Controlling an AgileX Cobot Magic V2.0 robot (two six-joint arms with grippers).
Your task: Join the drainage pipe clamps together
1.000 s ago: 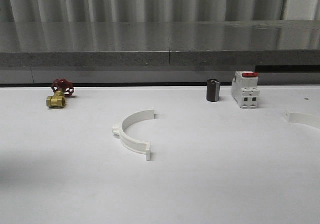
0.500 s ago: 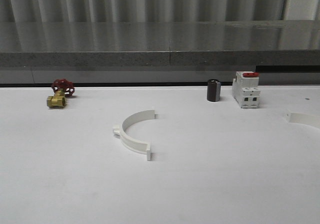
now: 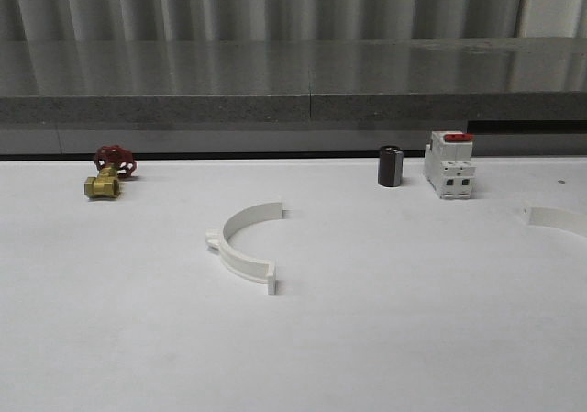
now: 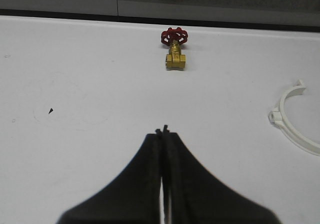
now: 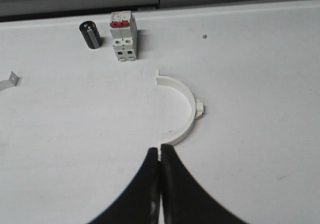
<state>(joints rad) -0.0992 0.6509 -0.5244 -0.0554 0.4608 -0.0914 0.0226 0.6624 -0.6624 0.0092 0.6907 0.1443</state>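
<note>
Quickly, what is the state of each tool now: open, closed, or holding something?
Left tool: closed, holding nothing, above the bare table.
Right tool: closed, holding nothing; its tip is near one end of a clamp half.

All I saw of my left gripper (image 4: pixel 163 130) was two matte black fingers (image 4: pixel 150 184), broad at the base and curving in to thin tips, their inner edges pressed flat together. My right gripper (image 5: pixel 159 148) looked the same: smooth black fingers (image 5: pixel 177 194), a pale seam between them, no markings
</note>
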